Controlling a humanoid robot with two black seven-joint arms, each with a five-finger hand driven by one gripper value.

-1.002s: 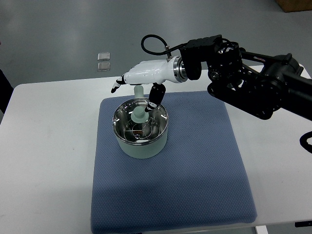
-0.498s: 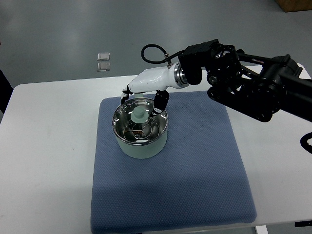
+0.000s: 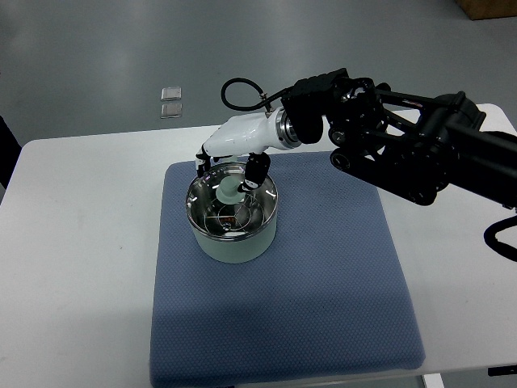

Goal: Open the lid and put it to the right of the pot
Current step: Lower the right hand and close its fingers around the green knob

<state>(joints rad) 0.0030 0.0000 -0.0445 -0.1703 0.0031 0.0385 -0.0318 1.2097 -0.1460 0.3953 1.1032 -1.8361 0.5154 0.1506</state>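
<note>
A pale green pot stands on the far left part of a blue mat. Its glass lid with a steel rim is on the pot, and a pale green knob stands up from the lid's middle. My right hand reaches in from the right and hangs low over the far side of the lid. Its thumb is just right of the knob and the other fingers are at the far left rim. The fingers are spread on either side of the knob, not closed on it.
The mat lies on a white table. The black right arm spans the far right of the table. Two small clear packets lie on the grey floor beyond the table.
My right hand has barely moved and is still low over the lid, with thumb and fingers still on either side of the knob. The lid has not moved.
</note>
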